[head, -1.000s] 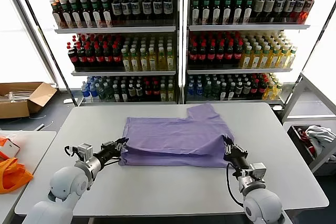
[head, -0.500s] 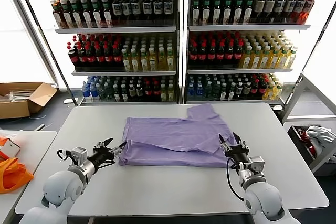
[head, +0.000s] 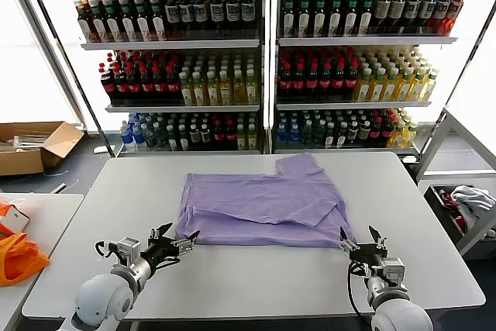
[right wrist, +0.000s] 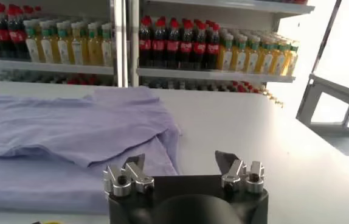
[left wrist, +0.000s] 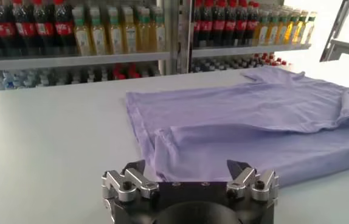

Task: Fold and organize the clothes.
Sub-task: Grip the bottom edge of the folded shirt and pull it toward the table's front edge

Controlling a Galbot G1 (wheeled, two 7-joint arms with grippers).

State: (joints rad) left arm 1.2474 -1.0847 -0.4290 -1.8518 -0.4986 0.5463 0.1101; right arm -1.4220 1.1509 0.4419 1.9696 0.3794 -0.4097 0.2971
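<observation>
A lavender T-shirt point(head: 260, 205) lies folded on the white table point(head: 256, 284), one sleeve pointing toward the shelves. My left gripper point(head: 178, 236) hovers just in front of the shirt's near left corner, open and holding nothing. In the left wrist view the shirt point(left wrist: 253, 122) spreads beyond the left gripper point(left wrist: 186, 165). My right gripper point(head: 358, 239) stands open off the near right corner, a little apart from the cloth. The right wrist view shows the shirt's corner point(right wrist: 71, 134) ahead of the empty right gripper point(right wrist: 180, 159).
Shelves of bottles point(head: 263, 60) stand behind the table. An orange bag point(head: 17, 257) lies on a side table at the left, and a cardboard box point(head: 35, 145) sits on the floor. A white-and-red bundle point(head: 469, 201) rests at the right.
Both grippers have let go of the shirt's near corners, opened and drawn back toward the table's front. The shirt's near edge now lies flat.
</observation>
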